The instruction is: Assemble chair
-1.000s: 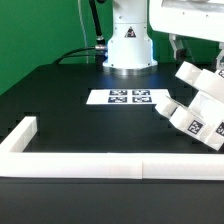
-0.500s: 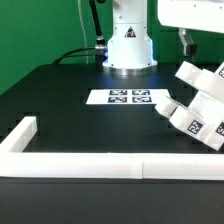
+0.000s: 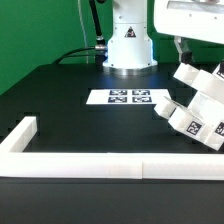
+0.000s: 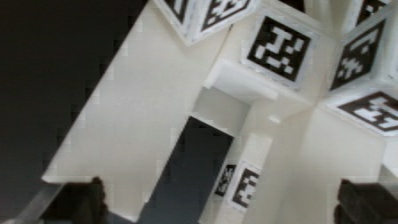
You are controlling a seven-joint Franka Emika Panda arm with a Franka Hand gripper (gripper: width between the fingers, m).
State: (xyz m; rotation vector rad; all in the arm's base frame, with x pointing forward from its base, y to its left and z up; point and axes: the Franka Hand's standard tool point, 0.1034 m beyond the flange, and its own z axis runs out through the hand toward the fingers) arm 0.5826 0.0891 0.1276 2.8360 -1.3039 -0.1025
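A black tabletop (image 3: 60, 105) before a green backdrop (image 3: 35, 30) carries the marker board (image 3: 128, 97) near the arm's white base (image 3: 128, 45), with a long white border wall (image 3: 90, 165) along its near edge. The chair (image 3: 195, 105), a cluster of white tagged parts, sits at the exterior view's right. The tool (image 3: 183, 45) hangs just above it, jaws spread wide and holding nothing.

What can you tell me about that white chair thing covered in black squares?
The chair is a cluster of white, blocky, plastic-looking parts bearing black-and-white square tags. It stands tilted on the black table at the exterior view's right, beside the marker board and partly cut off by the picture's edge. The wrist view shows a flat panel with a dark slot. Nothing visibly grips it.
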